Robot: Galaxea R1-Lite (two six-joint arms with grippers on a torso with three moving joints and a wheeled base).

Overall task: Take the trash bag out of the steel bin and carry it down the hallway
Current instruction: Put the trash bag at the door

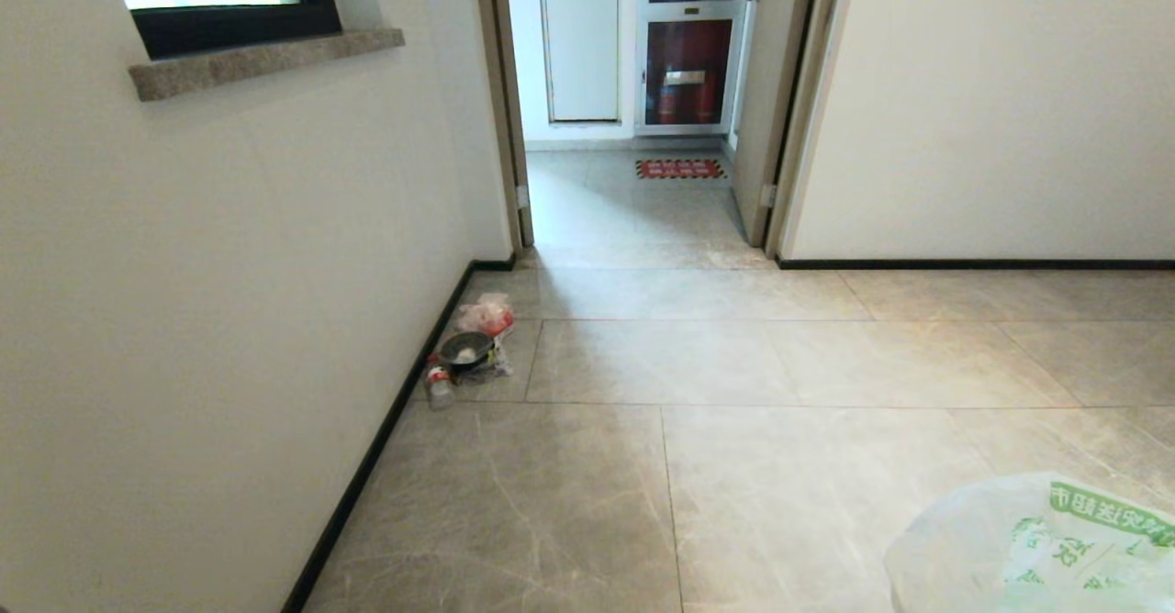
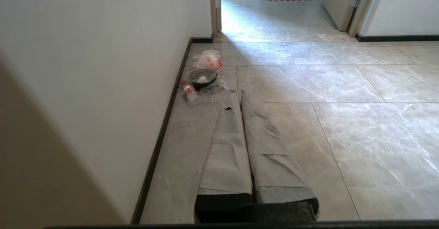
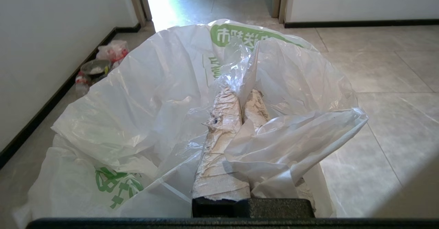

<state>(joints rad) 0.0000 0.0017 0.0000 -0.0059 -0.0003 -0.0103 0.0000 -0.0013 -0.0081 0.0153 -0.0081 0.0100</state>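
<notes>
The white trash bag (image 3: 154,95) with green printing billows around my right gripper (image 3: 241,97), whose taped fingers are shut on a fold of its plastic. In the head view a corner of the trash bag (image 1: 1037,549) shows at the bottom right. My left gripper (image 2: 236,95) is shut with nothing in it, pointing along the hallway floor (image 2: 325,119) near the left wall. The steel bin is out of view.
A small pile of litter lies against the left wall's baseboard: a red-tinted bag (image 1: 486,313), a dark bowl (image 1: 465,350) and a small bottle (image 1: 440,387). An open doorway (image 1: 633,200) stands ahead, with a red floor mat (image 1: 680,169) beyond it.
</notes>
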